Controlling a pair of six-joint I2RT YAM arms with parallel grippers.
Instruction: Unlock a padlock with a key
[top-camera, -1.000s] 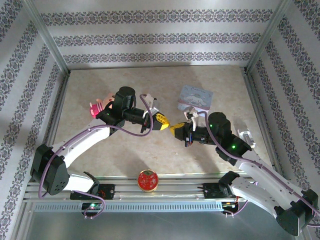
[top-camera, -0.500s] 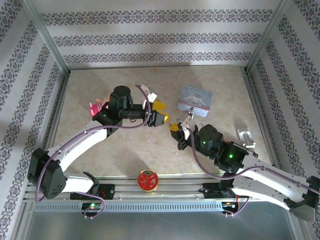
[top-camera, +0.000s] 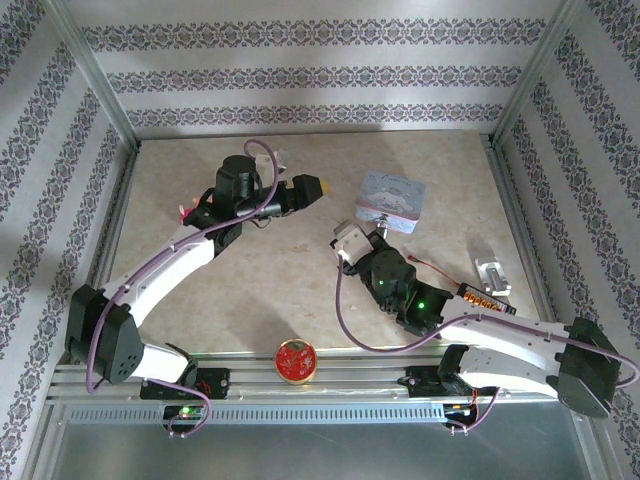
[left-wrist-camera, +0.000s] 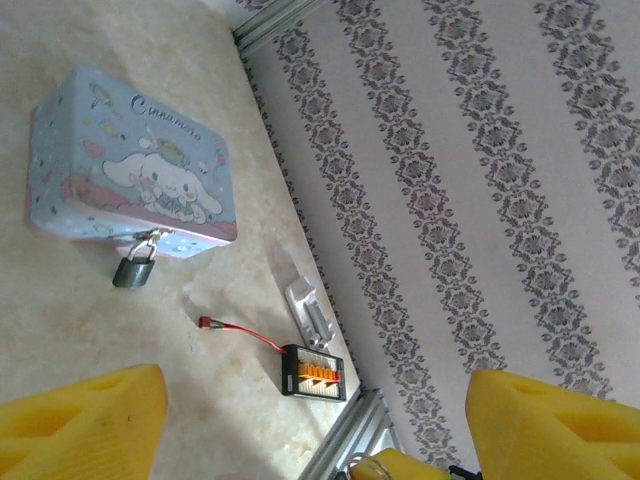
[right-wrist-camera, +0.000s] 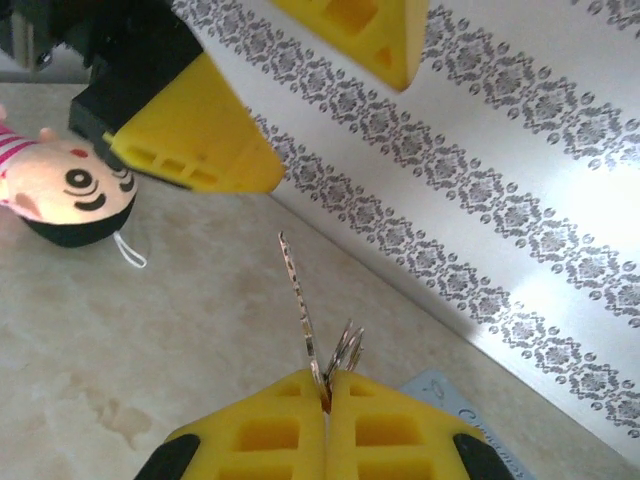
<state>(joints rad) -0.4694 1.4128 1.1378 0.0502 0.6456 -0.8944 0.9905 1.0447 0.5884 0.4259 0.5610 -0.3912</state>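
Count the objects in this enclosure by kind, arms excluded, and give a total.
Blue tin box: 1
Padlock: 1
Key: 1
Plush doll: 1
Red round item: 1
Metal bracket: 1
Orange board: 1
Total: 7

Thin metal key (right-wrist-camera: 298, 300), glossy printed tin (left-wrist-camera: 130, 160)
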